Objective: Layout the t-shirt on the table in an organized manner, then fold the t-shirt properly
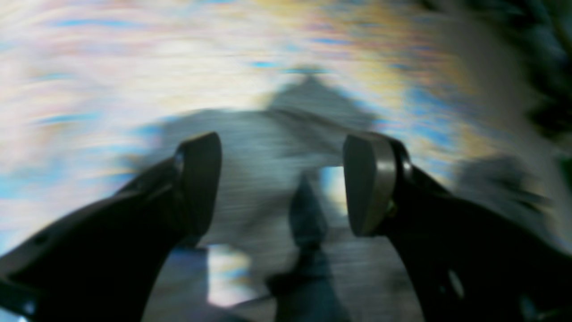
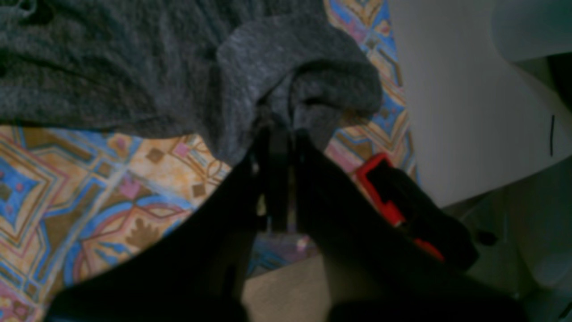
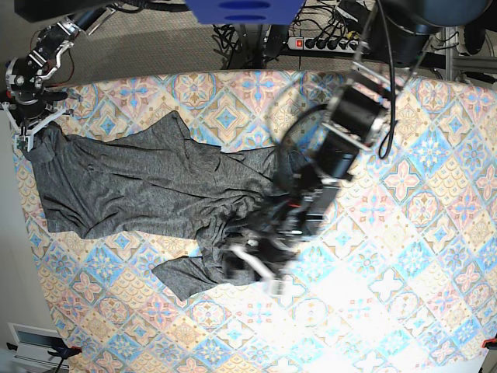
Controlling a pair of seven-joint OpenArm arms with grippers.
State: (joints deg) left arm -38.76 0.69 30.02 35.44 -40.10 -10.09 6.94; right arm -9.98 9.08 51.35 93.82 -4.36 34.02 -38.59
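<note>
Left gripper [image 1: 281, 183] jaws wide apart, nothing between, blurred, over heathered dark-grey jersey t-shirt [image 3: 140, 186] near its mid hem. Right gripper [image 2: 277, 134] clenched on shirt corner, far-left edge of pastel tile-cloth counter [image 3: 404, 256]. Shirt long axis runs left-right; left arm nearer loose end.

Left tool [image 1: 281, 183] agape, right tool [image 2: 277, 129] clamped.

Dark-grey t-shirt [image 3: 124, 183]; seemingly pastel-tiled table [image 3: 404, 233].
</note>
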